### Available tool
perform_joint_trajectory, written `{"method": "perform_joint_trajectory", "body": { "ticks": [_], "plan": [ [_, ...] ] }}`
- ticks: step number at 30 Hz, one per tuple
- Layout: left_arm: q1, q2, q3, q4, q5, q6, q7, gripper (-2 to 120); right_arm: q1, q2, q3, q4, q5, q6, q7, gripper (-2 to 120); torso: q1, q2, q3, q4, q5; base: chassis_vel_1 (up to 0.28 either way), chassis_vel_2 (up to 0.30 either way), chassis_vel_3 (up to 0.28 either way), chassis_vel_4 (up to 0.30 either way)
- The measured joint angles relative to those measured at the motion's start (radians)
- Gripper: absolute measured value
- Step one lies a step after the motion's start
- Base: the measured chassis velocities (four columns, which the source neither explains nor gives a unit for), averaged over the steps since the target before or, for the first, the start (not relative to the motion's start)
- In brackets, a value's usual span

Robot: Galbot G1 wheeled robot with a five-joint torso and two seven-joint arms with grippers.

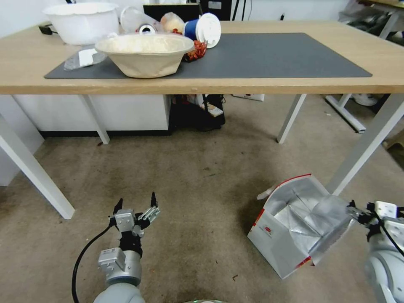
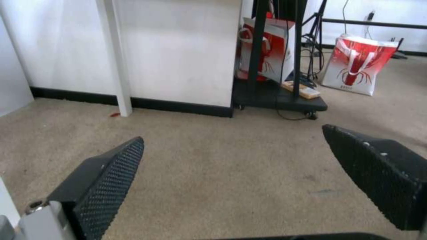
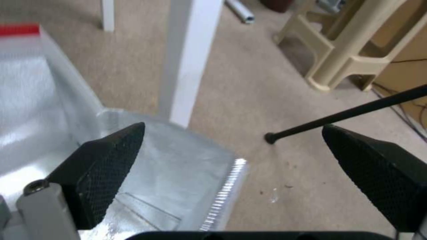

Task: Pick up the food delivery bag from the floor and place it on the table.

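The food delivery bag [image 1: 290, 229] stands tilted on the floor [image 1: 202, 176] at the right, mouth open and silver lining showing, beside a white table leg. My right gripper [image 1: 354, 211] is at the bag's right side and open. In the right wrist view its fingers [image 3: 111, 156] are spread wide across the edge of the bag's foil flap [image 3: 186, 166], one finger over the foil and the other over carpet. My left gripper [image 1: 134, 206] hangs open low over bare carpet at the left, holding nothing. The table [image 1: 294, 82] with its grey mat [image 1: 273, 54] stretches across ahead.
A beige bowl [image 1: 145, 54], a white bowl [image 1: 82, 23] and cups crowd the table's left half. A slanted white leg [image 1: 362, 147] rises just behind the bag. Red-and-white paper bags [image 2: 356, 65] and a black cart [image 2: 276, 96] sit beyond. A beige stool [image 3: 351, 50] and a black rod [image 3: 347, 115] lie to the right.
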Motion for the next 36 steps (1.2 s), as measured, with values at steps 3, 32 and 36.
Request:
{"method": "perform_joint_trajectory", "body": {
  "ticks": [3, 32, 36],
  "plan": [
    [0.004, 0.001, 0.000, 0.000, 0.003, 0.000, 0.000, 100, 0.030, -0.003, -0.025, -0.042, -0.008, -0.018, 0.011, 100, 0.000, 0.000, 0.000, 0.0000, 0.0000, 0.000, 0.000, 0.000, 0.000],
    [0.016, 0.000, 0.000, -0.017, 0.009, -0.002, -0.005, 100, 0.062, 0.007, -0.046, -0.202, 0.053, -0.042, 0.020, 86, 0.000, 0.001, 0.000, -0.0003, -0.0002, 0.000, 0.000, 0.000, 0.000],
    [0.017, 0.001, 0.000, -0.021, 0.009, -0.006, -0.007, 100, 0.063, 0.010, -0.048, -0.198, 0.069, -0.049, 0.023, 70, 0.000, 0.001, 0.000, -0.0002, -0.0001, 0.000, 0.000, 0.000, 0.000]
  ]
}}
